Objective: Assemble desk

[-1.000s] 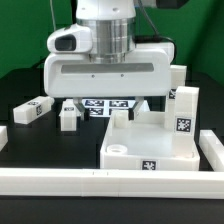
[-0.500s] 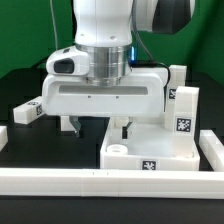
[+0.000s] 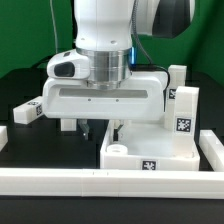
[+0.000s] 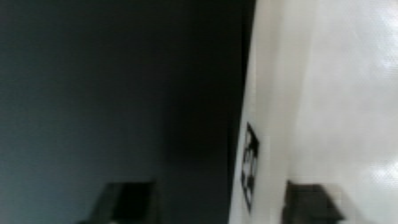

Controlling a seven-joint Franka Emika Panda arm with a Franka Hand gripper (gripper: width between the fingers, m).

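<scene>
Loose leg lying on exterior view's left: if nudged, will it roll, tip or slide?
The loose leg lies on its side and looks square with flat faces, so it would likely slide, not roll. It looks like rigid white plastic, so probably stiff when gripped. Being small, it is probably light and may skid on the black table.

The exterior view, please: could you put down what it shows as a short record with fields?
gripper: low over the table, fingers apart, nothing seen clamped
desk top: flat on the table, rim up, beside the front rail
near leg: upright at the desk top's corner, on the exterior view's right
far leg: upright behind it
loose leg: lying on the table, on the exterior view's left
</scene>
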